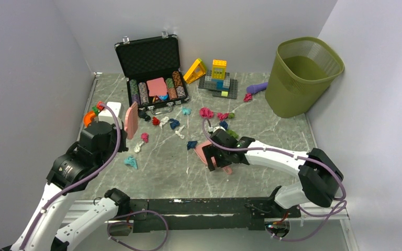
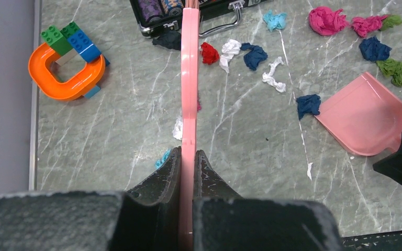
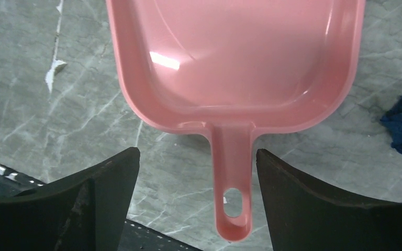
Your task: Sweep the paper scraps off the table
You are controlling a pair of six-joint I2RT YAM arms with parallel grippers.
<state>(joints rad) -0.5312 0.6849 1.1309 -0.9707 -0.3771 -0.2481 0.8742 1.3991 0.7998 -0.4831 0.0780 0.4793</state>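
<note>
My right gripper (image 3: 194,157) is spread wide over the pink dustpan (image 3: 235,63), a finger on each side of its handle (image 3: 234,183) and neither one gripping. The handle's long axis runs straight back into the gap, toward the near edge of the table (image 1: 162,178). It sits off-centre, much closer to one finger than the other. The pan lies mid-table with its mouth facing the far left corner, and a dark blue scrap (image 2: 308,104) sits just beside the lip.

My left gripper (image 2: 188,157) is clamped on a flat pink tool, probably a brush (image 2: 190,78), though I see it edge-on and can't be sure. It stands upright near the left edge.

The paper scraps (image 1: 205,112) are strewn between the two tools, mostly from the middle toward the far edge in front of the poker chip case (image 1: 152,63). I judge the right arm needs to centre on the handle before closing.
</note>
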